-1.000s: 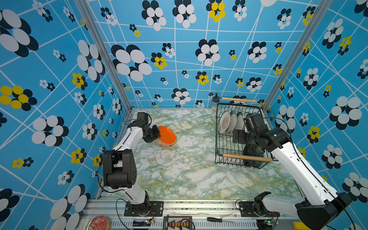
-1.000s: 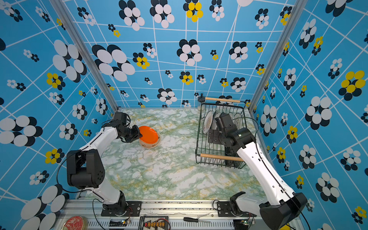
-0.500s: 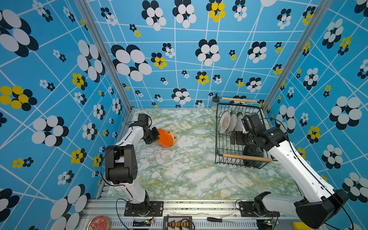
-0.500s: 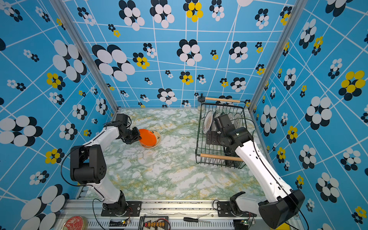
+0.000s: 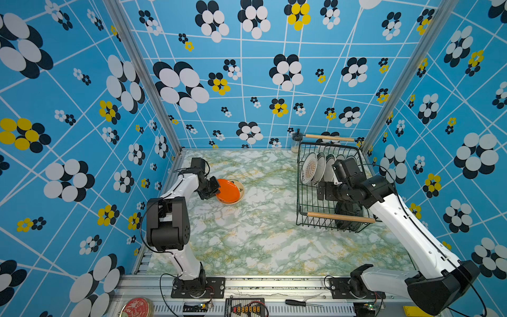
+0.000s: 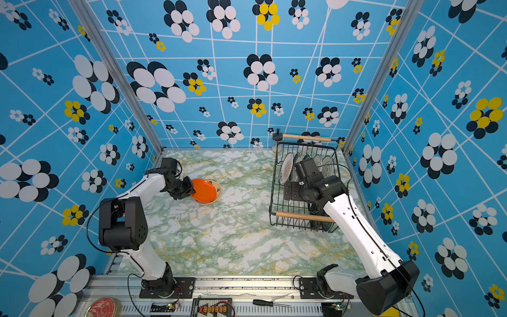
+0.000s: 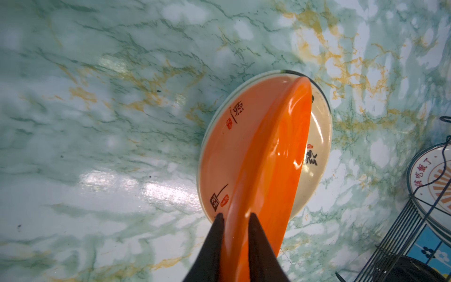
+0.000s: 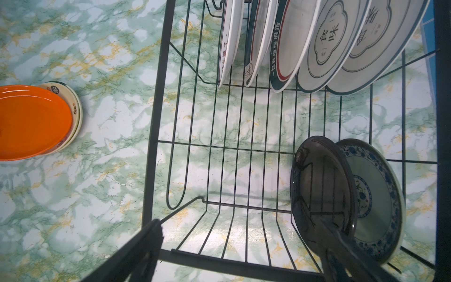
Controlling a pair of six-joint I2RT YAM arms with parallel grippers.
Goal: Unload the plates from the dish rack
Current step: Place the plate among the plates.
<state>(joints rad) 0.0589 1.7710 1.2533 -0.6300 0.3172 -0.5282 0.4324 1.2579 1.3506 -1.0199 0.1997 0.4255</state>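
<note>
An orange plate (image 5: 227,190) (image 6: 204,190) leans tilted on a cream plate (image 7: 317,127) that lies on the table left of centre. My left gripper (image 7: 235,217) (image 5: 216,189) is shut on the orange plate's raised rim. The black wire dish rack (image 5: 304,203) (image 8: 156,122) stands at the right. Several white plates (image 8: 324,41) (image 5: 310,171) stand upright at its far end. A black plate (image 8: 322,185) and a blue-patterned plate (image 8: 375,195) lean at its near end. My right gripper (image 8: 244,244) (image 5: 321,190) hangs open above the rack, one finger in front of the black plate.
A small glass jar (image 5: 295,142) stands behind the rack's far left corner. The patterned walls close in on three sides, and the rack sits close to the right wall. A red tin (image 5: 137,307) and a screwdriver (image 5: 299,302) lie on the front rail.
The left gripper has tilted the orange plate and brought it down against the cream plate. The right gripper has shifted slightly above the rack.
</note>
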